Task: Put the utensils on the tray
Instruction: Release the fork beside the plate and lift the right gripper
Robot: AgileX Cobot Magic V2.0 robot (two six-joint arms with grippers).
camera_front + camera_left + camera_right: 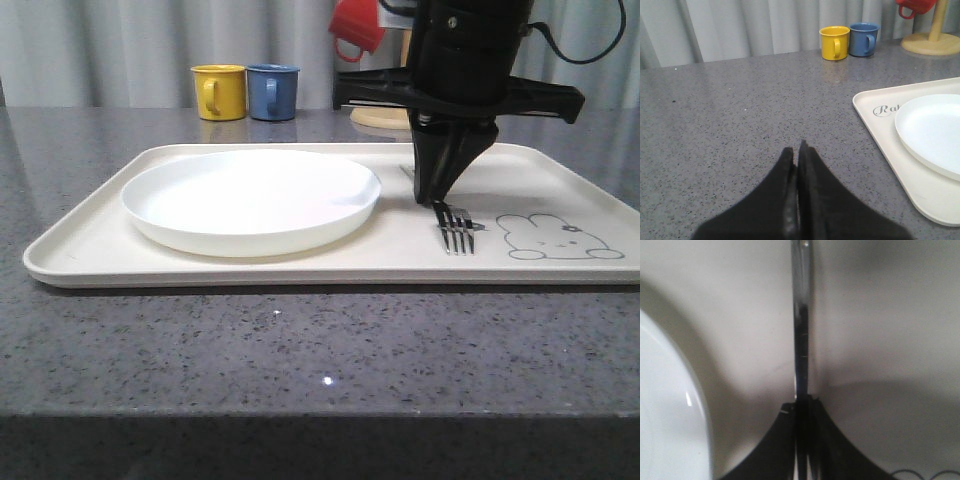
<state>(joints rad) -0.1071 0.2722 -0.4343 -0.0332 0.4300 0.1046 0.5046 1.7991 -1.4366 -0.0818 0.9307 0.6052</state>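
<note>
A cream tray (90, 262) with a grey rabbit drawing lies across the counter. The white round plate (250, 198) rests in its left half. To the plate's right a silver fork (456, 229) lies on the tray, tines toward the front. My right gripper (438, 204) is down on the tray, shut on the fork (801, 335) near the neck; the handle runs away between the fingers. My left gripper (796, 150) is shut with nothing in it, over bare counter to the left of the tray (888, 165) and plate (932, 131).
A yellow mug (220, 91) and a blue mug (273, 91) stand at the back of the grey counter. A red mug (356, 29) hangs on a wooden stand (382, 117) behind the right arm. The counter's front edge is close.
</note>
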